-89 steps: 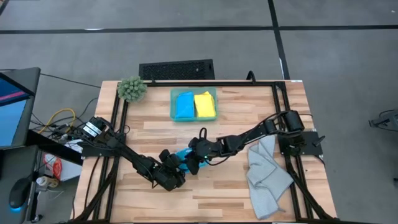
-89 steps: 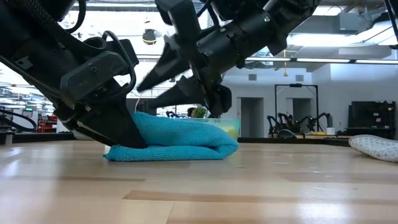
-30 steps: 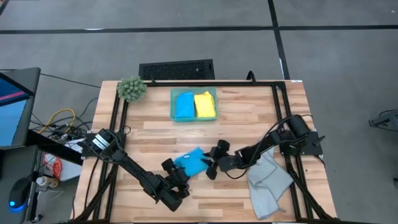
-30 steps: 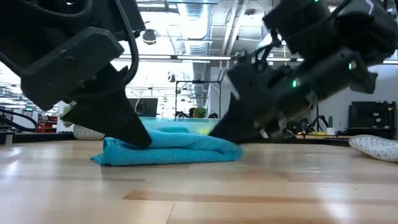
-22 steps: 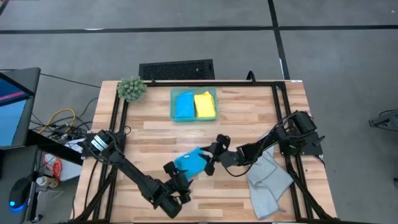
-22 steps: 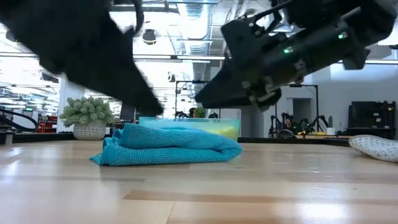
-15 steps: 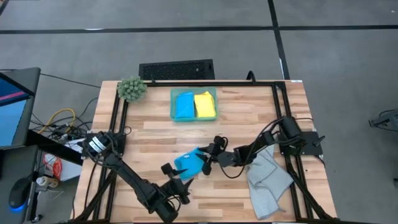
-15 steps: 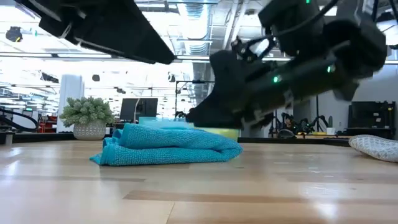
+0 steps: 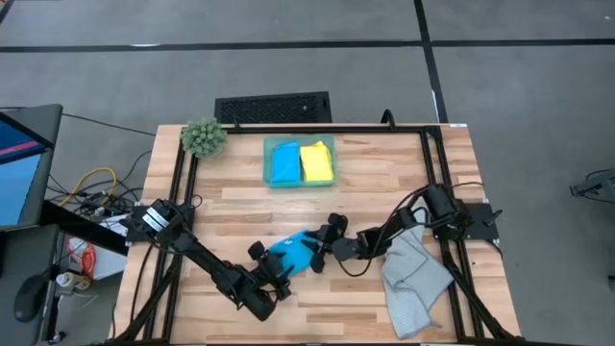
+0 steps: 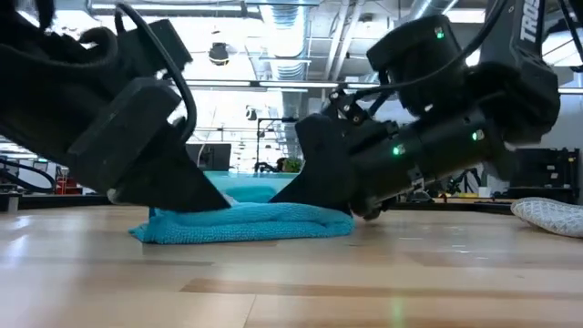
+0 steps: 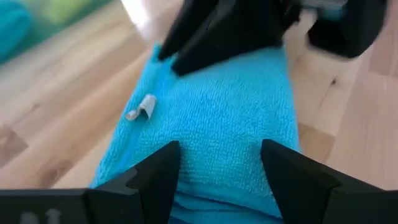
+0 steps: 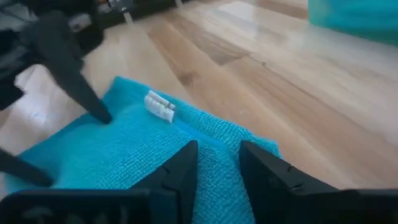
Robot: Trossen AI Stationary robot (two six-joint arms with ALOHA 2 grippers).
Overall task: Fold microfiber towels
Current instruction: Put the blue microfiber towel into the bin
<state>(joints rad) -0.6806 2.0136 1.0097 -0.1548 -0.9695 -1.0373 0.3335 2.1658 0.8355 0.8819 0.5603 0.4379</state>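
A bright blue microfiber towel (image 9: 293, 254) lies folded in a low bundle on the table's middle. My left gripper (image 9: 276, 268) comes at it from the near left, open, fingers spread over the towel's top (image 11: 217, 118). My right gripper (image 9: 318, 252) comes from the right, open by a narrow gap, over the towel's other end (image 12: 155, 143). A white label (image 11: 140, 108) sticks out of the towel's top. A blue (image 9: 285, 163) and a yellow folded towel (image 9: 316, 161) lie in the teal tray (image 9: 266, 163). A light grey towel (image 9: 413, 279) lies crumpled at the right. My left gripper has its spread fingers (image 10: 193, 191) down on the top of the towel's left end (image 10: 168, 219), slanting down from the near left. The towel lies flat on the table under them. My right gripper has its fingers (image 10: 314, 187) down on the top of the towel's right end (image 10: 332, 217), slanting down from the right. Whether they pinch a fold, I cannot tell.
The fuzzy green plant ball (image 9: 204, 137) stands at the far left corner. The tray sits at the far middle. Black frame rails (image 9: 432, 173) run along the table's sides. Bare wood (image 9: 336, 312) lies near the front edge.
Both grippers lifted off the blue towel, my left one swinging up and back toward the near edge, then both came down onto it again, left on its left end, right on its right end. The bundle lies lower and flatter than half a second ago.
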